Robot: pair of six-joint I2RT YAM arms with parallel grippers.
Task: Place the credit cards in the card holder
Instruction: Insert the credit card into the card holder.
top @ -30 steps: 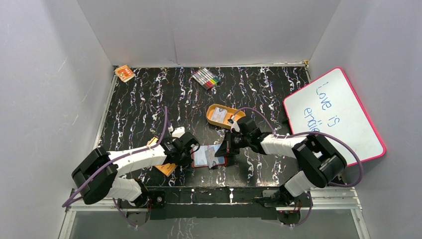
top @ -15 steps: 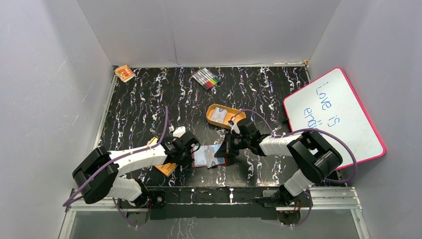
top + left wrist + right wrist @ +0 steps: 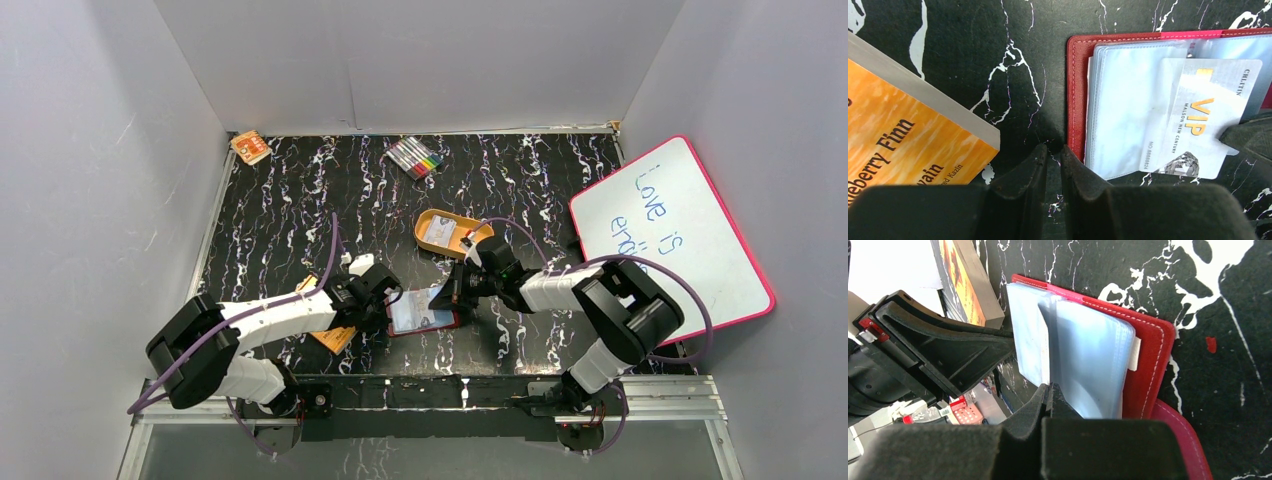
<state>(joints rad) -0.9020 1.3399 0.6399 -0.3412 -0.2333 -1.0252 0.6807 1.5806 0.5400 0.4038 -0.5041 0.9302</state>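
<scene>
The red card holder [image 3: 425,320] lies open near the table's front, its bluish-clear pockets [image 3: 1123,105] facing up. My right gripper [image 3: 452,297] is shut on a pale credit card [image 3: 1198,120] printed "VIP". The card lies slanted over the pockets with its left end among them. In the right wrist view this card shows edge-on above the closed fingertips [image 3: 1049,390]. My left gripper [image 3: 1054,150] is at the holder's left edge [image 3: 1077,100]. Its fingers stand a narrow slit apart with nothing between them. Another whitish card [image 3: 446,233] lies in the orange tin.
An orange book [image 3: 898,135] lies just left of the holder, under my left arm. The orange-tan oval tin [image 3: 428,240] is behind the holder. Coloured markers [image 3: 415,157] and a small orange box [image 3: 250,147] lie at the back. A whiteboard [image 3: 670,235] leans at the right.
My right gripper has shifted slightly left and away with the card, whose free end now sits over the holder's pockets. The left gripper has barely moved.
</scene>
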